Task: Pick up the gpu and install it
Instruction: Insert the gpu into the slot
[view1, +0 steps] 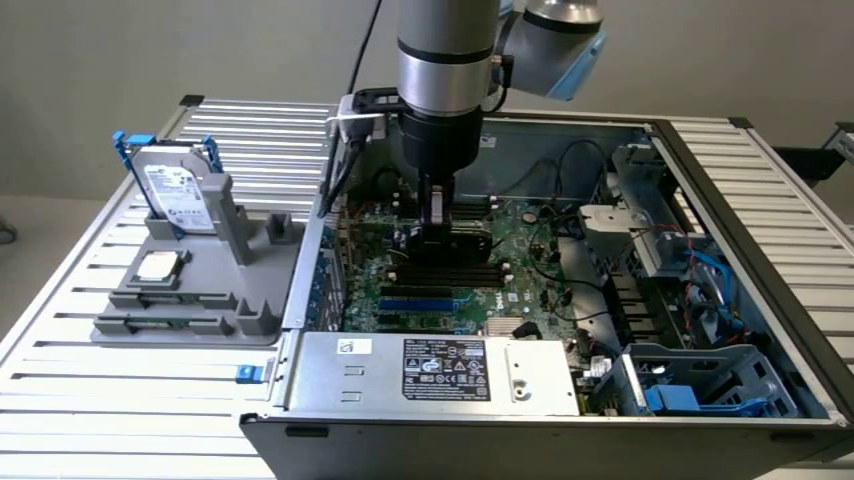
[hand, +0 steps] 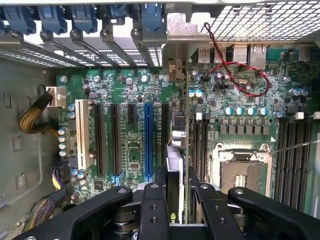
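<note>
The arm (view1: 447, 60) drops straight down into the open case (view1: 747, 180), its wrist vertical and the gripper (view1: 438, 232) low over the motherboard (view1: 534, 270). The fingers are clamped on the gpu (view1: 465, 245), which stands on edge beneath them as a dark block near the middle of the board.

The wrist view looks down past the gripper (hand: 176, 175). Its two black fingers (hand: 152, 200) press on either face of the gpu (hand: 174, 157), seen edge-on as a thin strip. The card runs between the blue slot (hand: 148, 135) and the CPU socket (hand: 240, 170), over a black slot just beside the blue one. Whether its lower edge sits in that slot I cannot tell. A white slot (hand: 80, 135) lies further off, beyond the blue one, and a red-black wire (hand: 235, 65) loops over the board near the rear ports.

The exterior view takes in the table (view1: 80, 380) and, at its left, a grey holder (view1: 254, 300) well apart from the gripper. A hard drive (view1: 180, 185) with blue clips stands upright in the holder and a CPU chip (view1: 160, 265) lies flat in a recess. Inside the case, a power supply (view1: 441, 370) lies along the near wall and a drive cage (view1: 694, 380) with blue parts fills the corner at that view's right.
</note>
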